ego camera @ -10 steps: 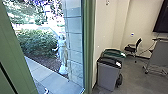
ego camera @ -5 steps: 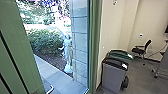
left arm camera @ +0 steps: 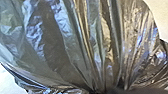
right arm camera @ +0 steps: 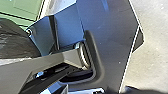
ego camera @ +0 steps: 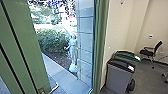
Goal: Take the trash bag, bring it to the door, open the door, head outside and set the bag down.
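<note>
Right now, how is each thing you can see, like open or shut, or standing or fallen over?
Green door, open
Trash bag, puffed out, gathered into pleats
Grey bin, upright
Green-topped bin, upright
Black chair, upright
Statue outside, standing

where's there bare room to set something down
Outside, bare paving shows between the green door, the planted bed and the block wall. Indoors, bare grey floor shows between the grey bin and the office chair. It's crowded beside the pale wall, where that bin and the green-lidded one stand close together.
</note>
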Robot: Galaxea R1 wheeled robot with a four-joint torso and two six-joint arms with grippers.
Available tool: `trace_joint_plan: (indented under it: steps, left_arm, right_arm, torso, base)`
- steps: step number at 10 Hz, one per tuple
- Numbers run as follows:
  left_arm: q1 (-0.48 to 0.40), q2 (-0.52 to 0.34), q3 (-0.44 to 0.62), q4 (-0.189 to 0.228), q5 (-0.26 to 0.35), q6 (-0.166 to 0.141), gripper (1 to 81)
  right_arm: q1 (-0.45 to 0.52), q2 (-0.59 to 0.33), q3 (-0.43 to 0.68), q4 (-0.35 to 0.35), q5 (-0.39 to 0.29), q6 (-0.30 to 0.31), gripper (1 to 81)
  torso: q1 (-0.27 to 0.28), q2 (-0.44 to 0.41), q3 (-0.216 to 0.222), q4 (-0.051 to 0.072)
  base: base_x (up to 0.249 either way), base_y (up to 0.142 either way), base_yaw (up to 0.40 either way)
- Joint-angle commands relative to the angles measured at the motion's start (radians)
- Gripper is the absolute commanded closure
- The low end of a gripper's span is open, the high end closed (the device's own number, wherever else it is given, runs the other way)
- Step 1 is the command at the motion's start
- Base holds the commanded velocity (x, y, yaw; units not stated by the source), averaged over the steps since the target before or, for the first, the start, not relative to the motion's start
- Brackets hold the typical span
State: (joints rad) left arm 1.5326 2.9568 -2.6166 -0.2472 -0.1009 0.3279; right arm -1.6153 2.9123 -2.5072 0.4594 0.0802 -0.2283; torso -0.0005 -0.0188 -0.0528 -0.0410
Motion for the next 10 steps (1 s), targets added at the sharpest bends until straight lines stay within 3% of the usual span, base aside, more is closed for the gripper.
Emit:
trace_joint_plan:
  steps: [1,10]
  left_arm:
    - [-0.039,0.002,0.009,-0.004,0.058,0.000,81.1]
    - [-0.047,0.042,-0.049,0.016,0.066,0.008,81.1]
  right_arm:
    - [0.021,-0.023,0.024,0.006,-0.060,0.000,1.0]
    - [0.025,0.035,-0.059,-0.002,-0.062,-0.002,1.0]
  torso:
    - [0.001,0.000,0.000,0.000]
    - [0.001,0.000,0.000,0.000]
  base:
    - [0.000,0.000,0.160]
    - [0.000,0.000,0.202]
